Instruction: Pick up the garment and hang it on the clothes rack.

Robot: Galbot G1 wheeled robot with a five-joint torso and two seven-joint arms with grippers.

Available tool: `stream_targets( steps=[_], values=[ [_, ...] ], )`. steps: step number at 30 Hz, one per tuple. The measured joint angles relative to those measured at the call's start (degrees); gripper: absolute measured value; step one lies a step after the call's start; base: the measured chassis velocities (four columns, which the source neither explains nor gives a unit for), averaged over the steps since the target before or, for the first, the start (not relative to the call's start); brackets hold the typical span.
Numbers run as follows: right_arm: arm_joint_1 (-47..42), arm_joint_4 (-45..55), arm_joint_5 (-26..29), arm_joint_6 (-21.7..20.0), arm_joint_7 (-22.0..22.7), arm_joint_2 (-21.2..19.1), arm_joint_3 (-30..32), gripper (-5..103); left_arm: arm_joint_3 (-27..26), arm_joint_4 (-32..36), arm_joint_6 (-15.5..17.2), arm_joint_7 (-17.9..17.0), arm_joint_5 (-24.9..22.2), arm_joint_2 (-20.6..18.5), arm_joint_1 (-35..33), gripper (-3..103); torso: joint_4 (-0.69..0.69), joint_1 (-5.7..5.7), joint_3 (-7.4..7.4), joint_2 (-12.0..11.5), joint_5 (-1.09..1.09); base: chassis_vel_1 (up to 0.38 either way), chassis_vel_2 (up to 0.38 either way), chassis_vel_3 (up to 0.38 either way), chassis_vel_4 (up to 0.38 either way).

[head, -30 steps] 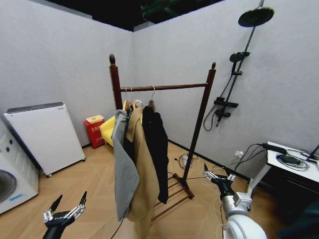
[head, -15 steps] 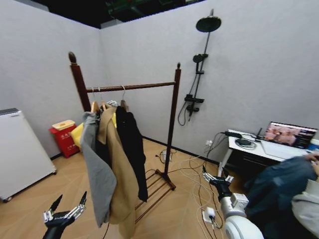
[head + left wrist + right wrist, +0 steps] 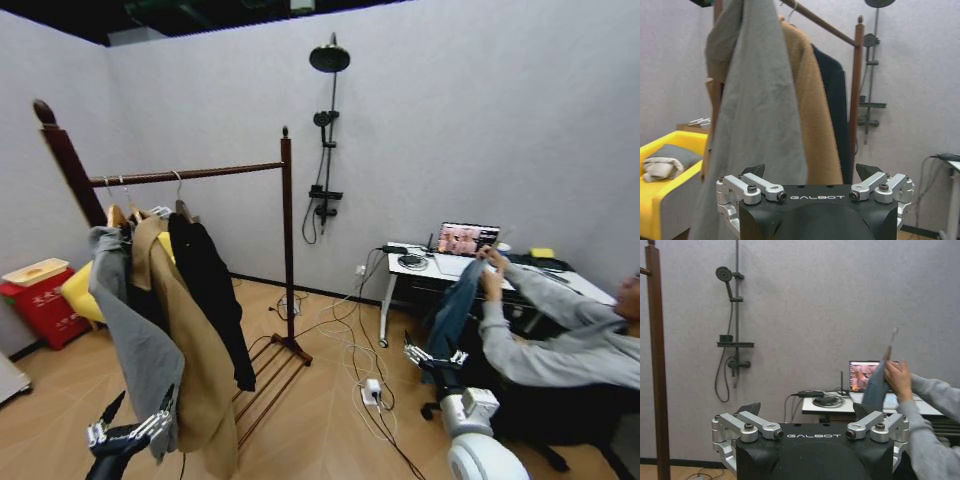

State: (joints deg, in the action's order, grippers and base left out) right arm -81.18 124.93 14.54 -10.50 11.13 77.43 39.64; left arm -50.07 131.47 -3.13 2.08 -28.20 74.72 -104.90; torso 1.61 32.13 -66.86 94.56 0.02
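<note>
Three coats hang on the rack [image 3: 286, 245], ahead of my left claw [image 3: 130, 420] and up high: a grey one [image 3: 135, 345] nearest, a tan one [image 3: 190, 370] behind it, then the black jacket [image 3: 210, 295] farthest along the bar. The blue cloth a person is holding up is the one I am meant to hang, and it sits there on its hanger [image 3: 180, 205] now, well apart from both claws. I think it is soft and light and will flop and swing, so the cloth would slip if I pinched it. The hard wooden hanger near the hook looks like the best spot to hold. My left claw is low with its fingers spread wide and nothing in it. My right claw [image 3: 432, 357] is low too, spread and holding nothing, pointing at a desk [image 3: 470, 272] far ahead of it. The person [image 3: 560, 340] sits there lifting the blue cloth [image 3: 455, 310]. The floor [image 3: 320, 420] is smooth wood with wires [image 3: 350, 345] lying on it ahead of my right claw, and I could snag them. Grey walls stand behind, with a shower [image 3: 328, 130] fixed on one.
</note>
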Motion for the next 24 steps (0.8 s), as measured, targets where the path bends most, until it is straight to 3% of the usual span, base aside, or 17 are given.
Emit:
stream_targets(
  steps=[24],
  values=[
    [0.15, -1.02, 0.03, 0.50, -0.11, 0.31, -0.75, 100, 0.01, 0.00, 0.00, 0.01, 0.00, 0.00, 0.00, 100, 0.01, 0.02, -0.01, -0.01, -0.02, 0.092, -0.341, -0.341, 0.091]
  ],
)
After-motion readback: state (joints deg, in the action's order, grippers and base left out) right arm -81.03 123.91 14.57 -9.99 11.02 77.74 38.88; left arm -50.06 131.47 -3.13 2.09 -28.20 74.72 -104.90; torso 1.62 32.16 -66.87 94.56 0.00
